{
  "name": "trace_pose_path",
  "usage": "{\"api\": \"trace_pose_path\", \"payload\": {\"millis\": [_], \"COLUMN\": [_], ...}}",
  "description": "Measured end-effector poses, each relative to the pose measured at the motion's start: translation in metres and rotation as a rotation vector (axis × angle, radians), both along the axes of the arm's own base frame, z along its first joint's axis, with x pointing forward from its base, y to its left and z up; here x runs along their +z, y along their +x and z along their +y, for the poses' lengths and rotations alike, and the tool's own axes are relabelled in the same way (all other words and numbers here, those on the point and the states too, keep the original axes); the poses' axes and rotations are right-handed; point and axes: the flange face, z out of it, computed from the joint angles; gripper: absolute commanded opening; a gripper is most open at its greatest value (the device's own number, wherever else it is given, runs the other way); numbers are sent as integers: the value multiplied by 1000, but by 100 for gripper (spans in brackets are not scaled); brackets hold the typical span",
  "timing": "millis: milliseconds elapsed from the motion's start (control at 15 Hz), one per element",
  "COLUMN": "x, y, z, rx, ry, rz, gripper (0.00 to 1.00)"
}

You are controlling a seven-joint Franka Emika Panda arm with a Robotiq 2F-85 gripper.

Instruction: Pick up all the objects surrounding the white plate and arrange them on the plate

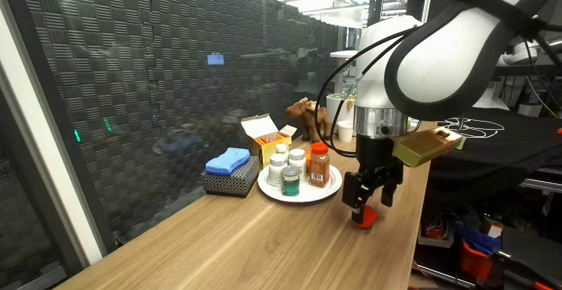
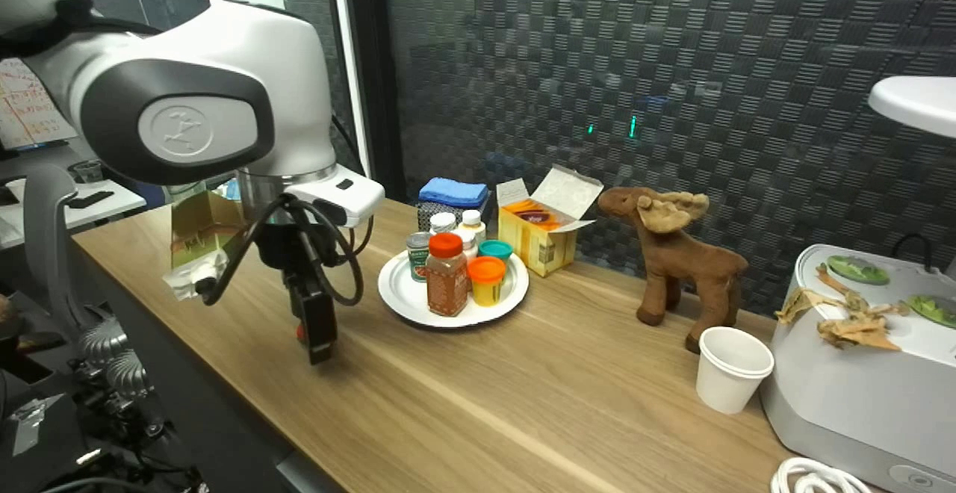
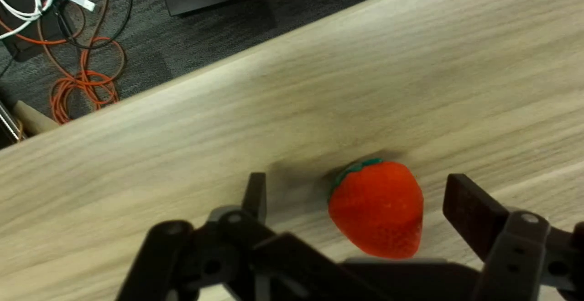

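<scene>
A red toy strawberry (image 3: 376, 210) with a green leaf edge lies on the wooden table, between the fingers of my open gripper (image 3: 356, 187). There is a gap on both sides of it. In an exterior view the strawberry (image 1: 368, 218) is partly behind a fingertip; the gripper (image 1: 372, 210) is low over the table. The white plate (image 1: 312, 195) stands beside it, apart from the gripper. On the plate are a red-lidded spice jar (image 1: 319, 172), a green can (image 1: 290, 185), several white bottles (image 1: 277, 170), an orange-lidded yellow tub (image 2: 487, 291) and a teal-lidded tub (image 2: 495, 249).
Behind the plate are a patterned box (image 1: 230, 182) with a blue cloth (image 1: 228, 161) and an open yellow box (image 2: 539, 243). A plush moose (image 2: 683, 261), paper cups (image 2: 732, 373) and a grey-white appliance (image 2: 859, 388) stand farther along. The table edge (image 3: 219, 66) is near the gripper.
</scene>
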Motion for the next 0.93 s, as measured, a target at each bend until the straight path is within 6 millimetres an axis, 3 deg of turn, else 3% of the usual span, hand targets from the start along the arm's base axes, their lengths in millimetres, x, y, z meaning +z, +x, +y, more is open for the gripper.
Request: {"api": "trace_pose_path", "payload": {"millis": [67, 200, 533, 933], "x": [-2, -6, -15, -13], "y": [3, 10, 16, 13], "z": [2, 6, 16, 36], "rx": [5, 15, 35, 2], "ry": [0, 2, -2, -64], "rz": [2, 7, 22, 7], "gripper": [74, 69, 29, 26]}}
